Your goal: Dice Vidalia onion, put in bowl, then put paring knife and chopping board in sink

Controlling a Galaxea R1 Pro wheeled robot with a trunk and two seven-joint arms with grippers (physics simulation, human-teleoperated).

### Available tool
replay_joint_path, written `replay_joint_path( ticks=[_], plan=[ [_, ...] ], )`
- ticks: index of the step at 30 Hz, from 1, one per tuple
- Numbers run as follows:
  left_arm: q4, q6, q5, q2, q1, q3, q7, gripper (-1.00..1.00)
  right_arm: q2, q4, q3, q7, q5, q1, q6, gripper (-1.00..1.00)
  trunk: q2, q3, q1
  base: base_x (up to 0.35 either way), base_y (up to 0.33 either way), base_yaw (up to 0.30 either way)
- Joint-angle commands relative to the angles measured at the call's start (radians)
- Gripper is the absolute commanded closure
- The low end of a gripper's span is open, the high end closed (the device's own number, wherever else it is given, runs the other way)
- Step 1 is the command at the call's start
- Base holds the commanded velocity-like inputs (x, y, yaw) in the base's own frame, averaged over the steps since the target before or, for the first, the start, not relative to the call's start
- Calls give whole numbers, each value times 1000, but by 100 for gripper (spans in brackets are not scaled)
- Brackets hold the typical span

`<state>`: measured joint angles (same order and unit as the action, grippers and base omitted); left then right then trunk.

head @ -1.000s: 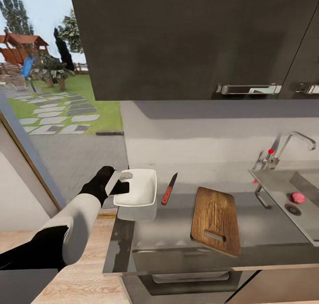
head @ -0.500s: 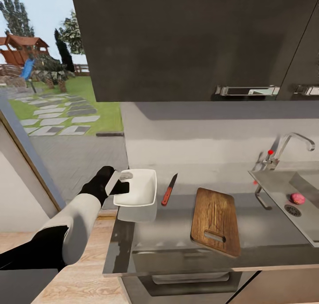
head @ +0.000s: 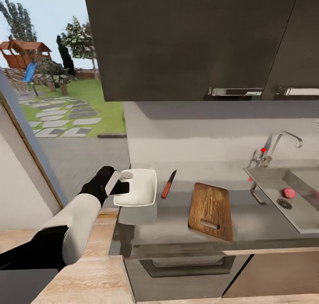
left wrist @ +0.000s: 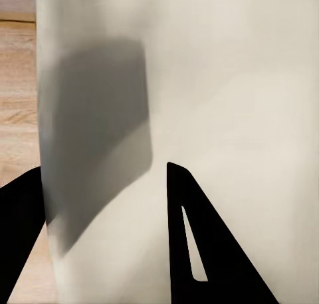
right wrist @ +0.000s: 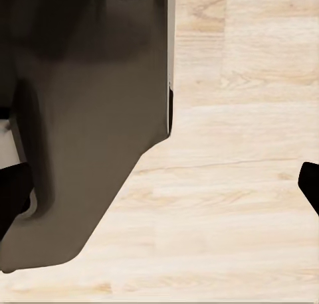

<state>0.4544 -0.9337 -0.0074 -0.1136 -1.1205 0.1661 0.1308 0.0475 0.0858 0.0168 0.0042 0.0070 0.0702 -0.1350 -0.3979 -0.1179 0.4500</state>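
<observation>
The white bowl point(head: 138, 186) hangs just above the left end of the grey countertop point(head: 168, 220), with my left gripper point(head: 121, 182) shut on its left rim. In the left wrist view the bowl point(left wrist: 232, 105) spreads wide between my dark fingers point(left wrist: 199, 244). The paring knife point(head: 168, 185) lies right of the bowl, red handle toward me. Farther right the chopping board point(head: 211, 210) lies flat, handle slot at its near end. A pinkish onion point(head: 289, 192) rests in the sink point(head: 270, 180) by the drain. My right gripper point(right wrist: 163, 191) is open over the wood floor.
Dark upper cabinets point(head: 190, 38) hang over the counter. A chrome faucet point(head: 283, 140) with a red knob stands behind the sink. A window with a garden outside fills the left. My own dark body is close to the right gripper.
The whole picture has shifted a little, so the camera moved; counter, board and sink sit slightly further left. The bowl stays held in my left gripper.
</observation>
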Motion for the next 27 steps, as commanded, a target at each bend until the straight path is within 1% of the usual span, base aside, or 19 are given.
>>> replay_joint_path(
  ticks=[1,5,13,27],
  plan=[
    [1,-4,1,-1,-1,7,4,100,0,2,2,0,1,0,-2,-100,-2,-2,0,-311,0,0],
    [1,-4,1,-1,-1,7,3,100,0,2,2,0,1,0,-2,-100,-2,-2,0,-229,0,0],
    [1,-4,1,-1,-1,7,3,100,0,2,2,0,1,0,-2,-100,-2,-2,0,-47,0,0],
    [1,-4,1,-2,-1,6,1,100,0,2,2,0,1,0,-2,-100,-2,-2,0,-233,-12,0]
  ],
)
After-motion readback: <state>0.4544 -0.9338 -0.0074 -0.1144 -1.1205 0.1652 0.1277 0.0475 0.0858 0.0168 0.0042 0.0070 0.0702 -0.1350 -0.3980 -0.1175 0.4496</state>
